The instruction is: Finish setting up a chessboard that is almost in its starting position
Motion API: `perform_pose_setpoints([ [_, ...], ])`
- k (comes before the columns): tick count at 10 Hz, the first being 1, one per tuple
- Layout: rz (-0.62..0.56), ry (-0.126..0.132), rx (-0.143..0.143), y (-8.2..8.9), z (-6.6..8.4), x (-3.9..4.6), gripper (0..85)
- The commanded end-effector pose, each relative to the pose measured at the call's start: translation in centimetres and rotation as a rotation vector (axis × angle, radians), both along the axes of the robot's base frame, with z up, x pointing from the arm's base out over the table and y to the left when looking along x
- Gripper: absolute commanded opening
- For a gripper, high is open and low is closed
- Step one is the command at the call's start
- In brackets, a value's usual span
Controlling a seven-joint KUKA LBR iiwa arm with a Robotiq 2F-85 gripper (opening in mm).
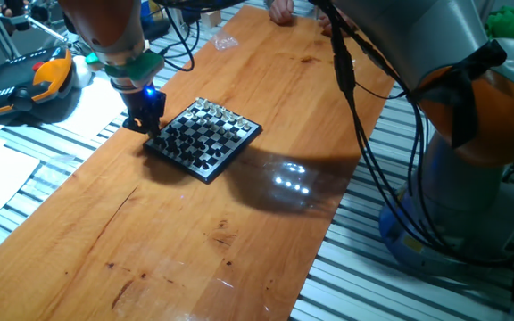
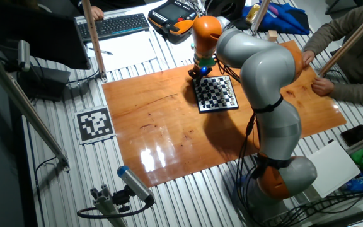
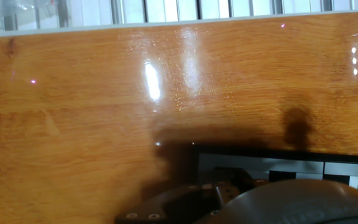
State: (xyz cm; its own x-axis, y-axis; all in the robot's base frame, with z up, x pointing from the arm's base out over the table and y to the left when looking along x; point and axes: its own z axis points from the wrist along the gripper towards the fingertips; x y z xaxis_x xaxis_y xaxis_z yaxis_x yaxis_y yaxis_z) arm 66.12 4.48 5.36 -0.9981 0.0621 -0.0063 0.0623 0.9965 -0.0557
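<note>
Because the black two-finger gripper hangs low at the near-left corner of the small black-framed chessboard with black-and-white checks, the main risk is a sideways brush against the frame, which I judge would slide the light board over the glossy wood and jostle the tiny pieces. In the hand view only the board's dark frame and a strip of checks show at the bottom, partly behind the hand's own dark housing, so the fingertips are hidden and I cannot tell whether the jaws stand apart, together, or clamped on a piece; descending on that uncertainty could tip a neighbouring piece in the crowded back rows. Nearest in one fixed view, the front stretch of the long orange-brown wooden tabletop is bare grain with bright lamp glare. The chessboard lies past the middle of the tabletop, toward its far-left corner and roughly lined up with its edges, with dark pieces along the side next to the gripper and silvery-white pieces along the opposite side. Which piece is out of place is too small to make out, so a wrong pick is a further hazard. Beyond the tabletop's left edge an orange-and-black handheld control pendant rests well apart from the board, and black cables dangle above the right edge, where a wide swing of the arm might drag them across the wood.
</note>
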Motion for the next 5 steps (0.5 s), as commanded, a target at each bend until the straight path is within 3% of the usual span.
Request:
perform_pose_setpoints([
  [1, 0.0, 0.002, -0.002, 0.03, -0.08, -0.06, 34.0],
  [5, -0.009, 0.002, -0.01, 0.16, 0.29, 0.14, 34.0],
])
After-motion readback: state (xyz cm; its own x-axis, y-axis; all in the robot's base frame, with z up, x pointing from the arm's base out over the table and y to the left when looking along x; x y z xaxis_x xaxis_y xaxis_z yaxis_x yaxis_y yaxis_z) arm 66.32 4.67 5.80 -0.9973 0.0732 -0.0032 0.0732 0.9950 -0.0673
